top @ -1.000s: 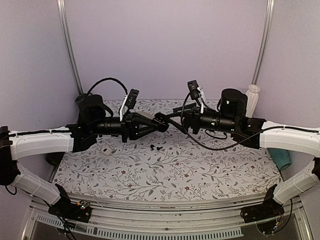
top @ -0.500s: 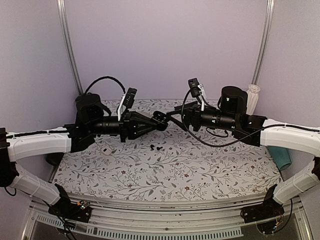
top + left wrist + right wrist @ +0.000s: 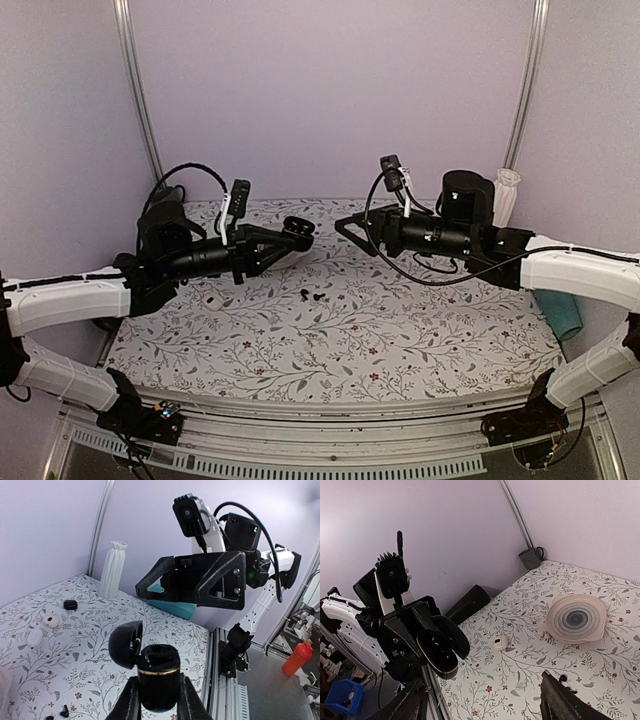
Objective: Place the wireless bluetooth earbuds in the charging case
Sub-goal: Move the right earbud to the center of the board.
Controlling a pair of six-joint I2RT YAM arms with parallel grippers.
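Note:
My left gripper (image 3: pixel 288 234) is shut on the black charging case (image 3: pixel 297 227) and holds it in the air above the table's back middle. In the left wrist view the case (image 3: pixel 158 677) sits between my fingers with a gold rim, and its lid (image 3: pixel 125 644) hangs open to the left. My right gripper (image 3: pixel 347 226) is open and empty, a short way right of the case. The right wrist view shows the open case (image 3: pixel 437 652) facing it. Two tiny black earbuds (image 3: pixel 305 294) (image 3: pixel 319 297) lie on the table below, between the grippers.
A small white oval case (image 3: pixel 212 300) lies at the left. A white ribbed vase (image 3: pixel 505 195) stands at the back right, and a teal object (image 3: pixel 562 315) lies at the right edge. A swirl-patterned bowl (image 3: pixel 576 617) sits behind. More small cases (image 3: pixel 50 621) (image 3: pixel 70 604) lie near the vase.
The two grippers were together at the case; now they are apart. My left gripper has drawn back left with the case, whose lid now stands open. My right gripper has stayed open.

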